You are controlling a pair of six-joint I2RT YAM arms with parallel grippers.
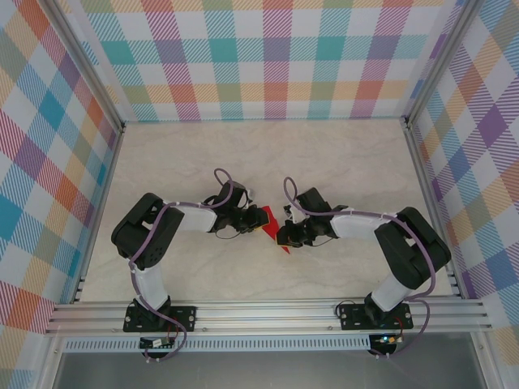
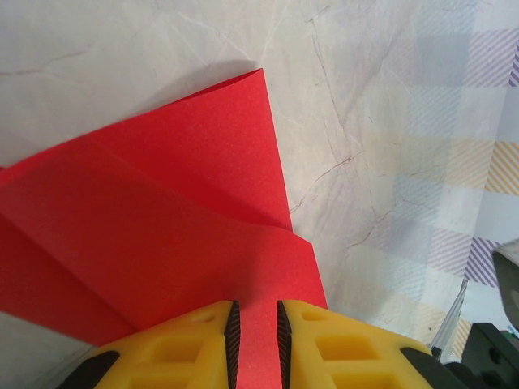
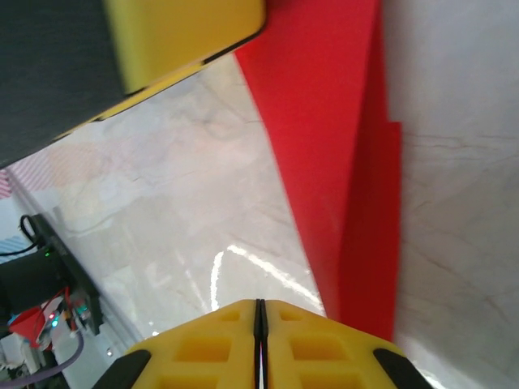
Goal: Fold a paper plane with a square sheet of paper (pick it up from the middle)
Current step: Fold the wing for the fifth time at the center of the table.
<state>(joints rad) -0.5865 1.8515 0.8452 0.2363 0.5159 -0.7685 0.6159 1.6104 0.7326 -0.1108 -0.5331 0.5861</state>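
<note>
Pastel plaid walls [image 1: 259,57] enclose a pale, marble-patterned table [image 1: 243,154], and both arms meet at its centre over the red sheet of paper [image 1: 270,219]. The sheet is partly folded. The left wrist view shows overlapping layers with a slanted crease, one corner pointing away. The left gripper [image 2: 255,312] is narrowed onto a flap, with red paper running between its yellow fingers [image 2: 203,340]. The right gripper [image 3: 259,312] is closed, pads touching and nothing visible between them, and the paper lies just beside its right finger. This looks like a mid-fold step, with the dart shape already formed. The next move probably calls for the left claw to hold the flap while the right one presses along the crease without dragging the sheet.
</note>
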